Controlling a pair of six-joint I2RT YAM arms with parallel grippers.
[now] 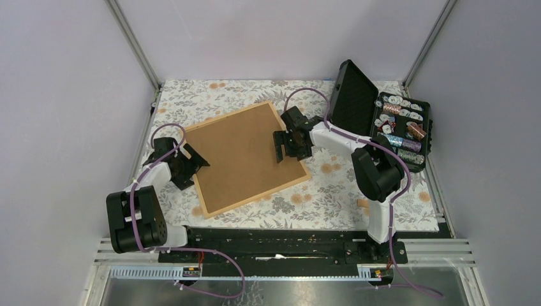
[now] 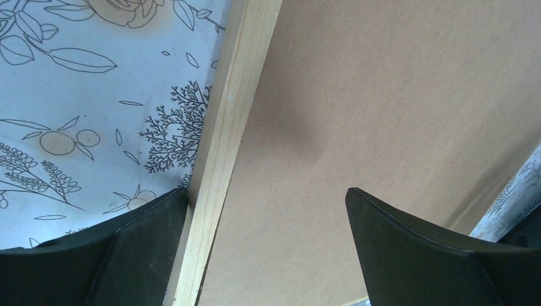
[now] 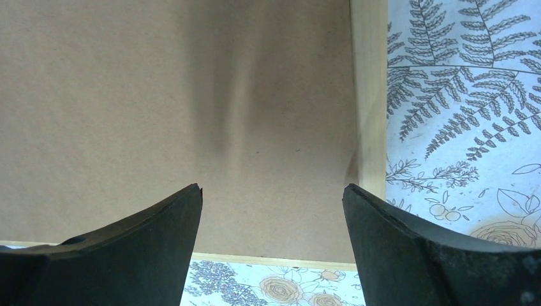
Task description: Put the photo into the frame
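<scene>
The frame [image 1: 259,197] lies flat and skewed in the middle of the table, with a plain brown backing board [image 1: 239,153] filling it. The photo is hidden. My left gripper [image 1: 194,167] is open at the frame's left side. In the left wrist view that gripper [image 2: 266,204] straddles the pale moulding [image 2: 223,140], one finger over the cloth and the other over the board [image 2: 383,95]. My right gripper [image 1: 281,148] is open over the frame's right side. In the right wrist view it [image 3: 272,191] hangs above the board [image 3: 159,95] near a corner of the moulding [image 3: 369,95]. Neither gripper holds anything.
A black hard case [image 1: 357,102] stands open at the back right, its tray full of coloured rolls [image 1: 402,124]. A floral cloth [image 1: 332,191] covers the table. Metal posts and plain walls close in the back and sides.
</scene>
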